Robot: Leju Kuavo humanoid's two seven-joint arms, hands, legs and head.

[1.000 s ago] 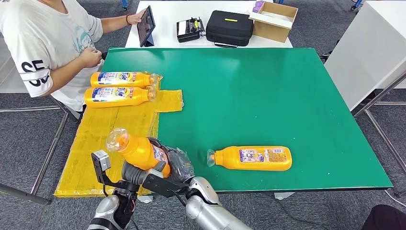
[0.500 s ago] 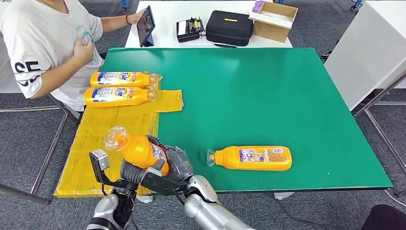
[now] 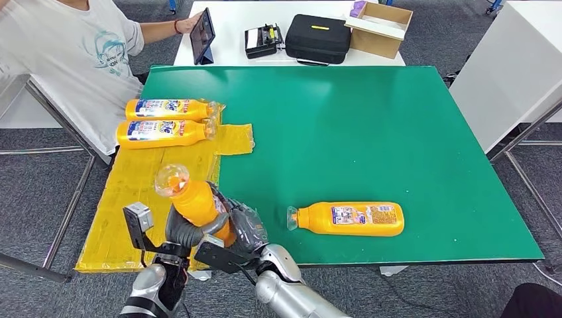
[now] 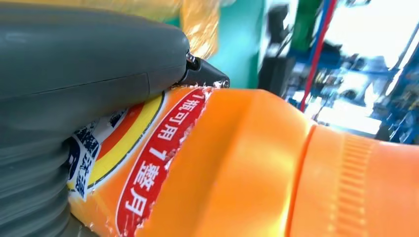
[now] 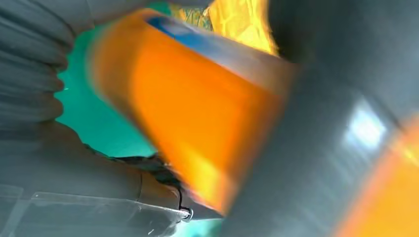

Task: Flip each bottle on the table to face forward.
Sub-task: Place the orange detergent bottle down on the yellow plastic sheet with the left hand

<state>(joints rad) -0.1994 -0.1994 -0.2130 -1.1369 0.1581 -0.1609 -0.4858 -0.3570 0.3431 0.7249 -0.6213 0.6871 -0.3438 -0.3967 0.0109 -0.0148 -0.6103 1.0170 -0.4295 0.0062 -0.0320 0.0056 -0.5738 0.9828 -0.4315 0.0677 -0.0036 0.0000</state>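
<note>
In the upper left, two orange bottles (image 3: 169, 109) are laid on the yellow sheet (image 3: 142, 175). At the lower left, a lifted bottle (image 3: 192, 202) is gripped by the left hand (image 3: 182, 232) and the right hand (image 3: 245, 228). Right of centre, another bottle (image 3: 348, 218) is lying on the green table (image 3: 371, 132).
</note>
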